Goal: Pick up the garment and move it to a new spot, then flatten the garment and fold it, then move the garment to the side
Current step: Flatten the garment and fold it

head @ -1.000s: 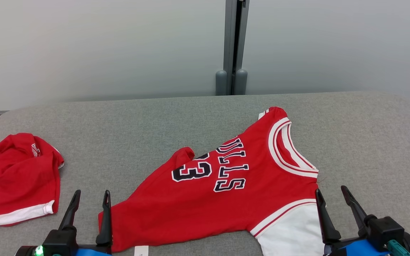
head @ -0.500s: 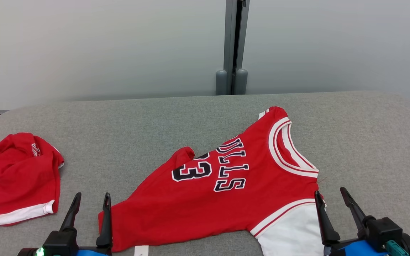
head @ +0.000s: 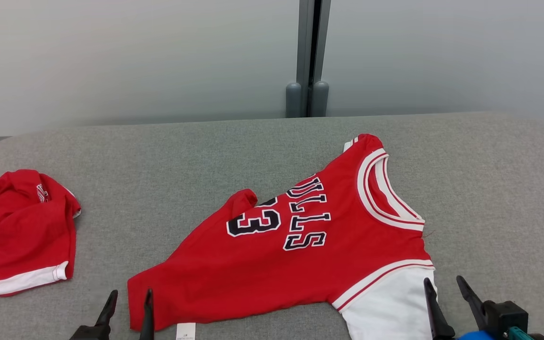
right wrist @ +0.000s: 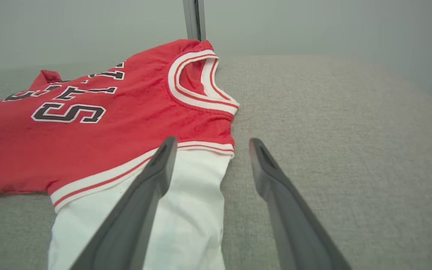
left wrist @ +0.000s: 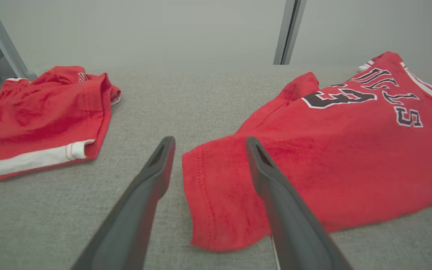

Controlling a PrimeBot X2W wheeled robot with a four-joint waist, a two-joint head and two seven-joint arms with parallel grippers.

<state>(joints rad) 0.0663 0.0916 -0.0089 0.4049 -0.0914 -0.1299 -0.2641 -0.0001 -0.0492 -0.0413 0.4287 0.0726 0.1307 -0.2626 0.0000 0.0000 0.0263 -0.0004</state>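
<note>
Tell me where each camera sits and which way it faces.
Head view: on the head, looking forward and down at the table, jersey and shorts; left end effector and right end effector show at the bottom.
Left wrist view: low on the left wrist, looking along its open fingers at the jersey's hem and shorts.
Right wrist view: on the right wrist, looking along its open fingers at the jersey's white sleeve.
Both wrist views share the jersey's lettering.

The jersey is matt cloth, the table rough-woven (probably fabric).
</note>
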